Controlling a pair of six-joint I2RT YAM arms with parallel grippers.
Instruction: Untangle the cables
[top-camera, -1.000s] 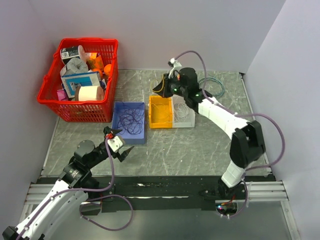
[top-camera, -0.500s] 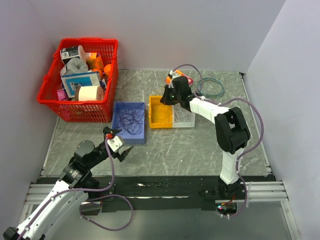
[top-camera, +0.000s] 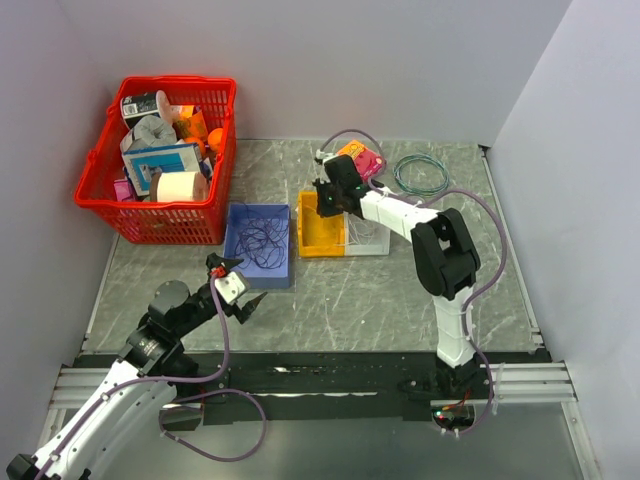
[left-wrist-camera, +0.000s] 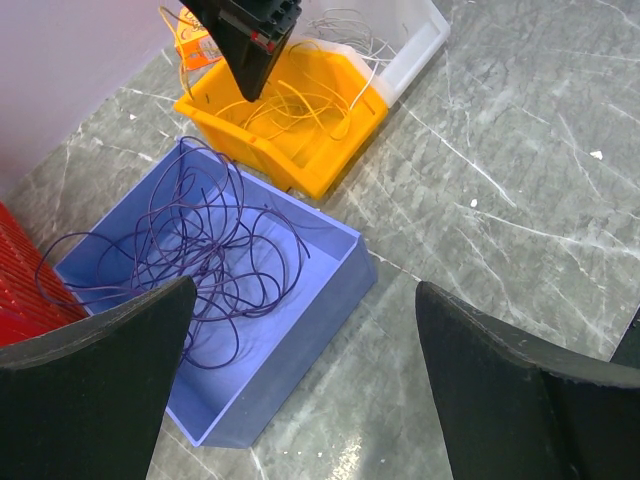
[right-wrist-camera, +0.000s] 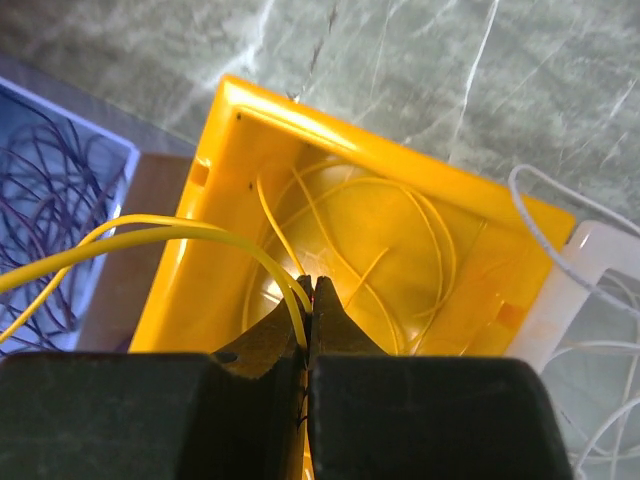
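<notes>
1. The right gripper is seen clenched, its fingertips pressed together on a yellow cable. Two strands of it are pinched right at the tips.
2. From the pinch, the strands are arched away to this gripper's left, out past the rim of the yellow bin and toward the neighbouring blue one.
3. More yellow loops are seen lying on the floor of the yellow bin, directly below and ahead of the fingertips.
4. White cables are noted to the right of the same gripper, in a clear bin set against the yellow bin.
5. Purple cables are found piled loosely in a blue bin, to the left of the right gripper and just ahead of the left one. Several loops are draped over the bin's rim.
6. The left gripper is held released, fingers spread wide with nothing between them, above the table at the near side of the blue bin.
7. A teal coil is seen on the table to the right of the right gripper, well apart from it. A red basket is placed beyond the blue bin, far to that gripper's left.
</notes>
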